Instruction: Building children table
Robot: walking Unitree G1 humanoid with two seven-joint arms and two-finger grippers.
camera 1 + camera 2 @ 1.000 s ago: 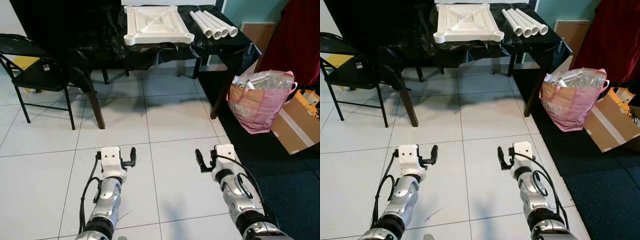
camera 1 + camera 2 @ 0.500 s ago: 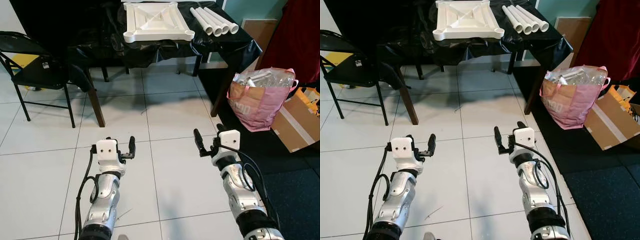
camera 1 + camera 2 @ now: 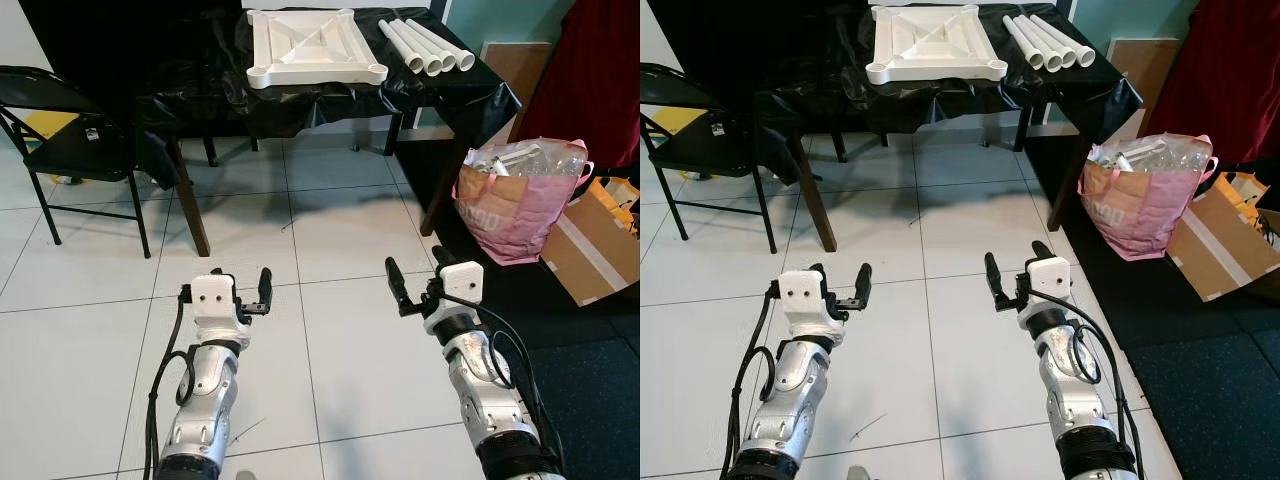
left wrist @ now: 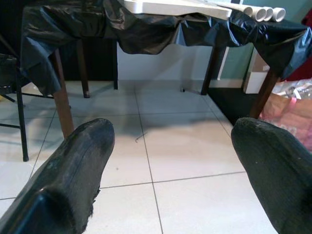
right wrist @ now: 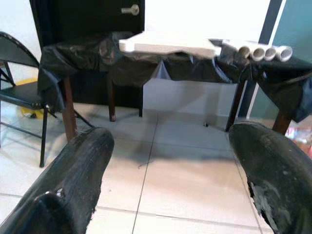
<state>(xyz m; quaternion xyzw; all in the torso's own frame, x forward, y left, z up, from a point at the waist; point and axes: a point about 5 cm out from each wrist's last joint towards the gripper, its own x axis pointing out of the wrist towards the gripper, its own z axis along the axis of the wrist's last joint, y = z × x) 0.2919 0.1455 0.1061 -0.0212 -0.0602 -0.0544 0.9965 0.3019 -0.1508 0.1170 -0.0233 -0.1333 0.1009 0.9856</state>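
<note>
A white square tabletop (image 3: 313, 47) lies upside down on a table draped in black plastic (image 3: 200, 85) across the room. Several white tube legs (image 3: 428, 47) lie side by side to its right. Both arms are held out at about table-top height over the tiled floor, well short of the table. My left gripper (image 3: 228, 284) is open with nothing between its fingers (image 4: 80, 161). My right gripper (image 3: 416, 268) is also open and empty, its fingers (image 5: 78, 170) framing the table ahead. The tabletop's edge (image 5: 168, 46) and the tube ends (image 5: 263, 51) show in the right wrist view.
A black folding chair (image 3: 70, 140) stands at the left beside the table. A pink bag of bottles (image 3: 515, 195) and a cardboard box (image 3: 595, 245) sit on a dark mat at the right. White tiled floor (image 3: 330, 230) lies between me and the table.
Both arms have stretched a little further forward and the grippers sit slightly higher in the picture. The view has shifted slightly; the table's things have not moved.
</note>
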